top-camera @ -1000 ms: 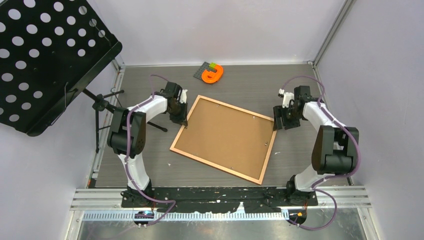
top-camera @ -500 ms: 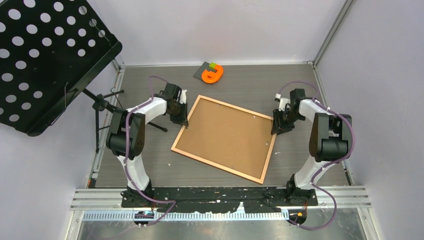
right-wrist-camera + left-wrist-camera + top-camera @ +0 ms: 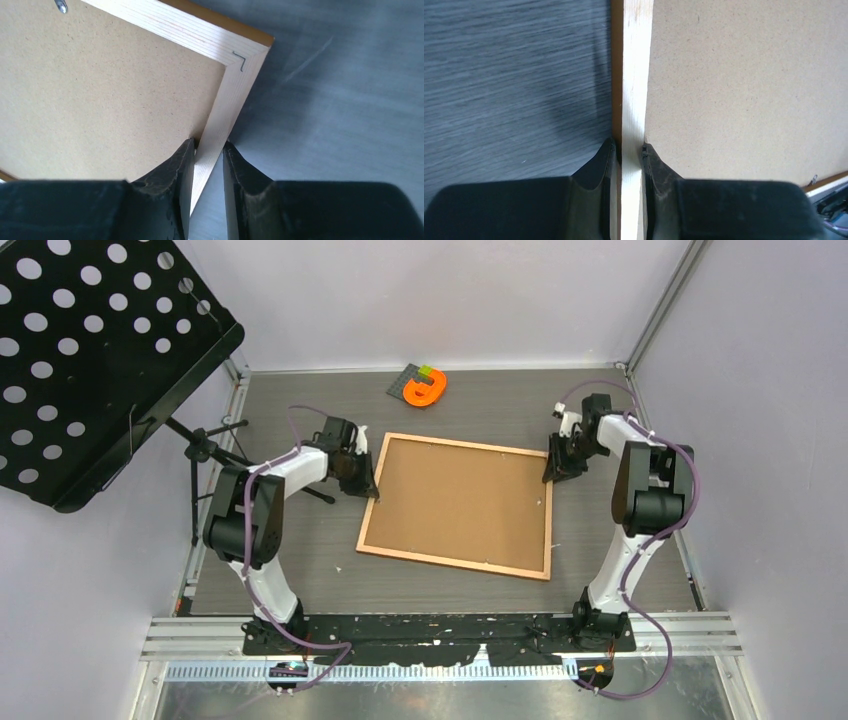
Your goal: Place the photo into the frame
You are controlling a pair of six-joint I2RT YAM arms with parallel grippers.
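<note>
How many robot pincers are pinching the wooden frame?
2. The left pincer pinches the frame on its left rail, near the middle. The right pincer pinches the right rail near the far right corner. None hidden.

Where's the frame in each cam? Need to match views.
Top external: the frame lies flat at the centre of the picture.
Left wrist: one pale rail runs vertically at centre, pinched by the left gripper.
Right wrist: a frame corner sits upper right, its rail pinched by the right gripper.
Shared landmark: the brown backing board inside the frame.
</note>
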